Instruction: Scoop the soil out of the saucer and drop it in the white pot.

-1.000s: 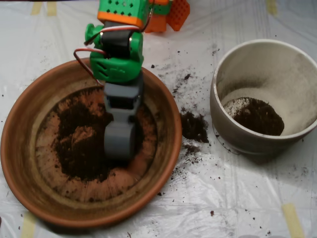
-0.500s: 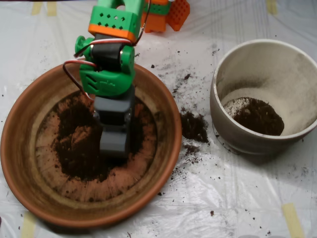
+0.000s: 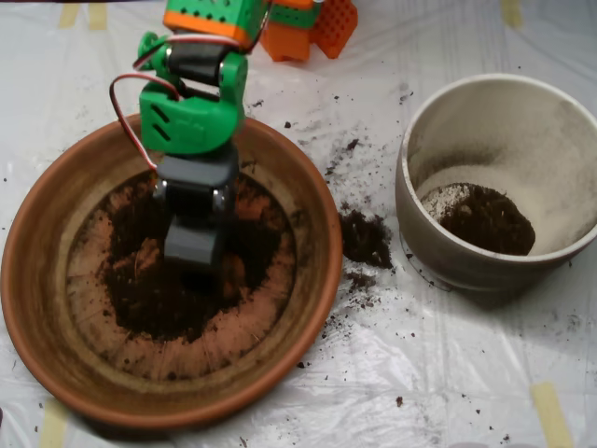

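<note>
The terracotta saucer (image 3: pixel 308 280) lies at the left, with dark crumbly soil (image 3: pixel 154 299) spread over its middle. My grey scoop (image 3: pixel 193 245) hangs from the green and orange arm over the soil near the saucer's centre, its tip down at the soil. The white pot (image 3: pixel 420 233) stands at the right, apart from the scoop, and holds a small heap of soil (image 3: pixel 487 219) on its bottom.
A clump of spilled soil (image 3: pixel 364 238) lies on the white plastic sheet between saucer and pot, with crumbs scattered around. Orange robot parts (image 3: pixel 312 28) sit at the top edge. Tape strips (image 3: pixel 550 415) mark the sheet.
The arm and scoop have drawn back toward the upper left across the saucer, from right of centre to about the centre. The soil patch looks raked where the scoop passed.
</note>
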Motion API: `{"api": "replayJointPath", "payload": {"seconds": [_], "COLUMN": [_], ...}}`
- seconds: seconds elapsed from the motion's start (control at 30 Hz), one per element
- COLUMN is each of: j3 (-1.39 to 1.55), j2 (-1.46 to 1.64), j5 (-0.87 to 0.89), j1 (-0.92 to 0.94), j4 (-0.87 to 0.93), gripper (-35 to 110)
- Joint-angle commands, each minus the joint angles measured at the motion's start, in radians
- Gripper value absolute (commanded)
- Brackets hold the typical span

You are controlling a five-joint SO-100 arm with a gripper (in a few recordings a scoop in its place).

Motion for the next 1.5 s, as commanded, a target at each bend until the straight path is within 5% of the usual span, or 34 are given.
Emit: {"api": "replayJointPath", "payload": {"seconds": [0.0,0.57,1.47], "j3": [0.057,-0.06,-0.741], "j2": [0.278,0.687,0.163], "j5": [0.021,0.002,-0.049], "j1": [0.014,-0.216,-0.881], "j4": [-0.041,0.221,0.666], "gripper": [-1,-1,-1]}}
